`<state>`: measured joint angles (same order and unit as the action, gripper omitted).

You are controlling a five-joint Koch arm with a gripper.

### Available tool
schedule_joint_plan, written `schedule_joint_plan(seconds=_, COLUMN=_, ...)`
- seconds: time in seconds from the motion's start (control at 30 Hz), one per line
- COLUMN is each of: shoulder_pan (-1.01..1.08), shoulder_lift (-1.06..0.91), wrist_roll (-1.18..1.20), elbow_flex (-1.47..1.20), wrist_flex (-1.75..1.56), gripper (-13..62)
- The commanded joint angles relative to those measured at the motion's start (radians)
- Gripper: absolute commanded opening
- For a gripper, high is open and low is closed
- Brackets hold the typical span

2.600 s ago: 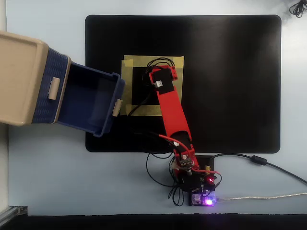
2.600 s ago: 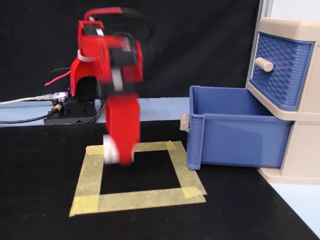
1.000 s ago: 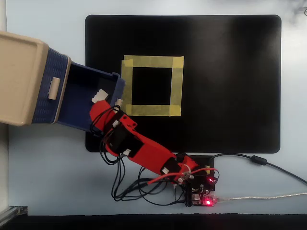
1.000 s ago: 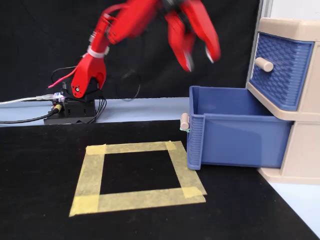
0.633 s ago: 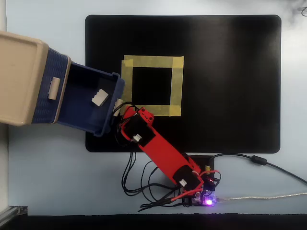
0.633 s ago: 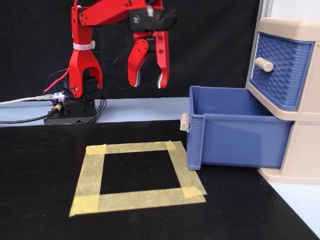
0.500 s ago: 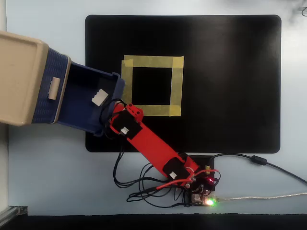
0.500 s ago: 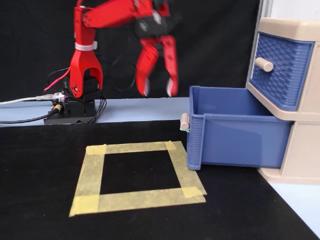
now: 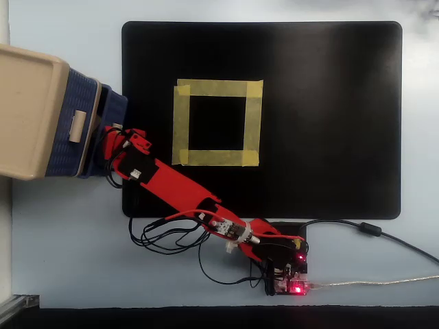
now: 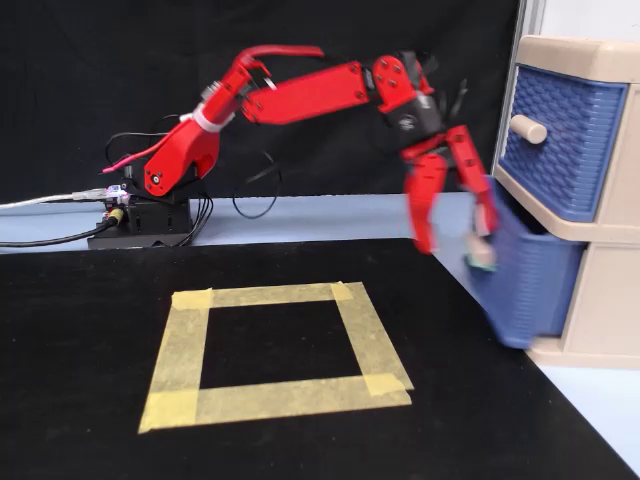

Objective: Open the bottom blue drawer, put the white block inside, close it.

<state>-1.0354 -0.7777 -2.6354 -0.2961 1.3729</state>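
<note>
At the pulled-out bottom blue drawer [image 10: 525, 285]: end effector [image 10: 455, 248], jaws apart, 1 tip against a pale blur there. Handle or white block, impossible to tell. Best worked slowly, squarely, clear of the upper drawer [image 10: 565, 125].

Pale table [image 9: 68, 260], black mat [image 9: 329, 137], perhaps taped.
</note>
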Motion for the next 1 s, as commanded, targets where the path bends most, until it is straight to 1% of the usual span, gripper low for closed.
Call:
schedule_joint_plan(seconds=0.0, shoulder_pan=-0.026, shoulder_lift=-0.002, wrist_roll=-0.035, elbow_flex=0.074, wrist_flex=-0.034, gripper=34.6)
schedule_joint_plan(seconds=0.13, shoulder_pan=-0.052, shoulder_lift=0.071, wrist_roll=-0.034, elbow_flex=0.181, wrist_flex=-0.037, gripper=34.4)
schedule_joint_plan(seconds=0.27, shoulder_pan=-0.052, shoulder_lift=0.06, wrist_roll=-0.034, elbow_flex=0.216, wrist_flex=0.058, gripper=34.7)
schedule_joint_plan(seconds=0.3, shoulder_pan=-0.049, shoulder_lift=0.037, wrist_roll=-0.032, elbow_flex=0.224, wrist_flex=0.127, gripper=34.8)
schedule_joint_plan(seconds=0.37, shoulder_pan=-0.028, shoulder_lift=-0.075, wrist_roll=-0.026, elbow_flex=0.224, wrist_flex=0.344, gripper=34.5)
schedule_joint_plan(seconds=0.4, shoulder_pan=0.009, shoulder_lift=-0.161, wrist_roll=-0.017, elbow_flex=0.216, wrist_flex=0.52, gripper=34.5)
schedule_joint_plan(seconds=0.47, shoulder_pan=0.121, shoulder_lift=-0.295, wrist_roll=0.032, elbow_flex=0.192, wrist_flex=0.71, gripper=34.4)
schedule_joint_plan(seconds=0.5, shoulder_pan=0.193, shoulder_lift=-0.36, wrist_roll=0.086, elbow_flex=0.129, wrist_flex=0.704, gripper=34.3)
schedule_joint_plan(seconds=0.57, shoulder_pan=0.328, shoulder_lift=-0.486, wrist_roll=0.23, elbow_flex=-0.091, wrist_flex=0.675, gripper=34.1)
schedule_joint_plan(seconds=0.63, shoulder_pan=0.492, shoulder_lift=-0.655, wrist_roll=0.46, elbow_flex=-0.38, wrist_flex=0.661, gripper=34.1)
schedule_joint_plan(seconds=0.7, shoulder_pan=0.719, shoulder_lift=-0.784, wrist_roll=0.765, elbow_flex=-0.653, wrist_flex=0.634, gripper=34.0)
schedule_joint_plan(seconds=0.8, shoulder_pan=1.097, shoulder_lift=-0.91, wrist_roll=1.18, elbow_flex=-0.979, wrist_flex=0.545, gripper=34.0)
schedule_joint_plan(seconds=0.83, shoulder_pan=1.189, shoulder_lift=-0.936, wrist_roll=1.275, elbow_flex=-1.062, wrist_flex=0.515, gripper=34.0)
schedule_joint_plan(seconds=0.93, shoulder_pan=1.424, shoulder_lift=-0.982, wrist_roll=1.476, elbow_flex=-1.362, wrist_flex=0.394, gripper=34.0)
schedule_joint_plan(seconds=0.97, shoulder_pan=1.46, shoulder_lift=-0.991, wrist_roll=1.503, elbow_flex=-1.447, wrist_flex=0.362, gripper=34.1)
